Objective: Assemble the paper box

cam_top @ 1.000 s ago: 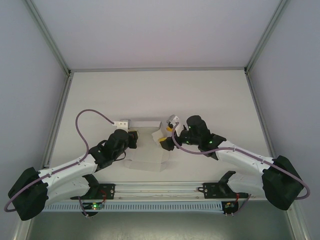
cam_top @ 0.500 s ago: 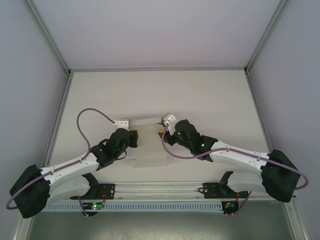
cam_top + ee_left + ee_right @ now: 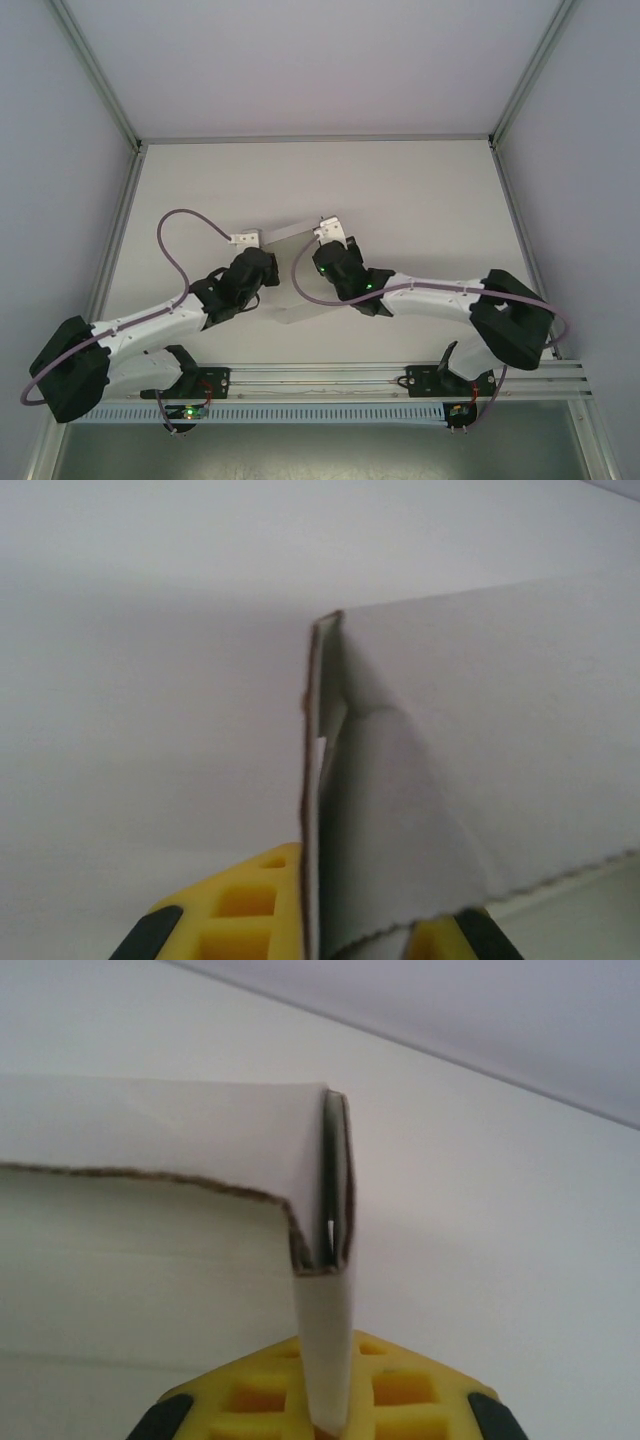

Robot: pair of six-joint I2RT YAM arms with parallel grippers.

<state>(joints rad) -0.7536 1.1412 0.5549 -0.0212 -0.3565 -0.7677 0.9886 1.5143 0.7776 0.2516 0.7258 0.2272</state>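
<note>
The paper box (image 3: 293,288) is a folded white card sheet standing between both grippers near the table's middle. My left gripper (image 3: 264,270) is shut on its left side. In the left wrist view a thin card edge (image 3: 312,780) runs up from between the yellow fingers (image 3: 232,912), and a wide panel (image 3: 490,750) spreads to the right. My right gripper (image 3: 322,264) is shut on the box's right side. In the right wrist view a narrow card strip (image 3: 328,1360) is pinched between the yellow pads (image 3: 400,1390), and the folded panel (image 3: 160,1125) reaches left.
The white table (image 3: 420,200) lies inside a frame with metal rails and grey walls (image 3: 60,200). A metal rail (image 3: 320,378) with the arm mounts runs along the near edge. Purple cables loop off both arms.
My right gripper has moved forward to the box and shut on its folded right edge. The card now stands narrower and more upright. The left gripper has kept its grip and edged forward.
</note>
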